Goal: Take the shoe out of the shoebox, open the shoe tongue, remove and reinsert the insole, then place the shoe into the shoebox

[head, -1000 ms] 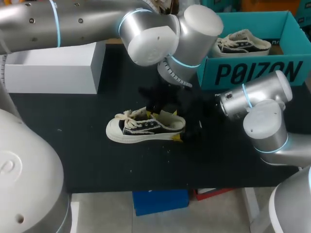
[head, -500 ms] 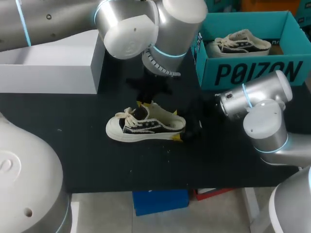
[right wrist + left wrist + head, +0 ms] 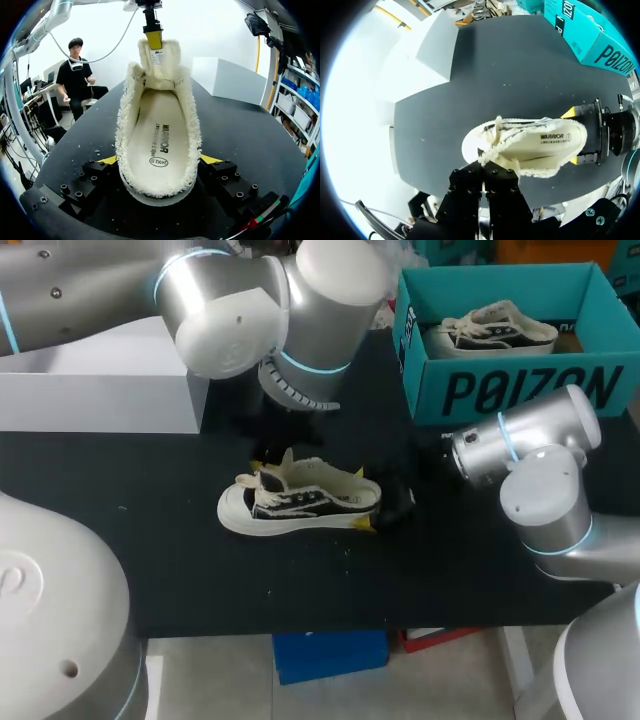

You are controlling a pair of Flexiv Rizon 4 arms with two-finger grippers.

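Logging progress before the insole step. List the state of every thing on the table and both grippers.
shoe: upright on its sole, heel clamped.
tongue: pulled up, open.
insole: lying inside the shoe.
left gripper: shut on the tongue.
right gripper: shut on the shoe.
shoebox: open, second shoe inside.

In the left wrist view the left gripper [image 3: 482, 170] is hiding its own yellow tips behind its black fingers [image 3: 465, 192] where they are pinching the tongue [image 3: 492, 155], and from above the left arm [image 3: 240, 315] is covering most of that gripper. The right gripper [image 3: 159, 161], clamping the shoe [image 3: 159, 135] at the heel, is blending into the dark table [image 3: 200, 570] in the head view, one yellow tip showing. The raised tongue is blocking the toe in the right wrist view, and the shoebox [image 3: 520, 390] wall is hiding part of the second shoe [image 3: 495, 325].
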